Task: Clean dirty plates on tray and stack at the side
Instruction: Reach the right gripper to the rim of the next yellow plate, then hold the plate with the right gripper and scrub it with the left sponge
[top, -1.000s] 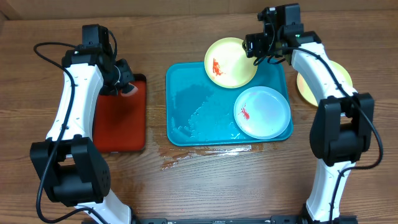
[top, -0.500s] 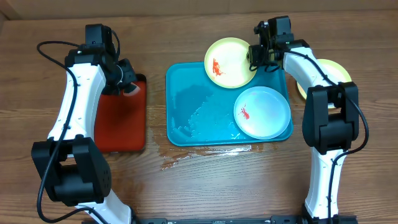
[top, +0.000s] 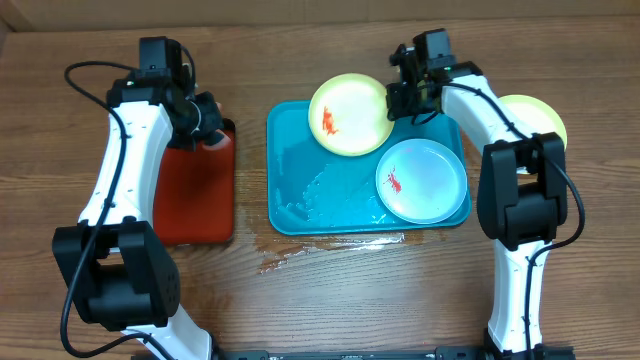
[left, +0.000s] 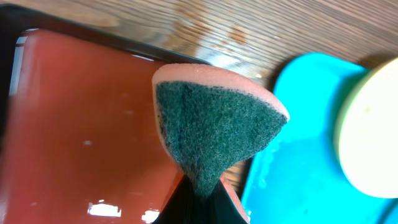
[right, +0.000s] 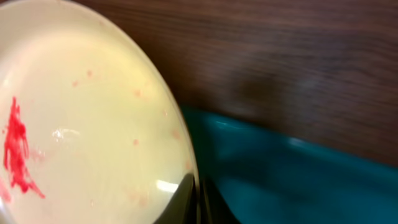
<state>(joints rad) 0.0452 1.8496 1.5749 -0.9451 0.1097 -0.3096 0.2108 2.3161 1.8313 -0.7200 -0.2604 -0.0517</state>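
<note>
Side plate (top: 540, 112): on table (top: 330, 300), apparently done. Yellow plate (top: 345, 118): smeared, rim gripped by right hand (top: 393, 100). White plate (top: 425, 180): smeared, on tray (top: 300, 185). Left hand (top: 207, 130): clamps sponge (left: 211, 130).

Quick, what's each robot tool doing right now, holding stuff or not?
Left tool: closed, holding the sponge.
Right tool: closed on the rim of the red-smeared yellow-green plate.

Bright, even light from above with soft shadows. Glare streaks the red tray (left: 81, 124); the right wrist view is blurred.
</note>
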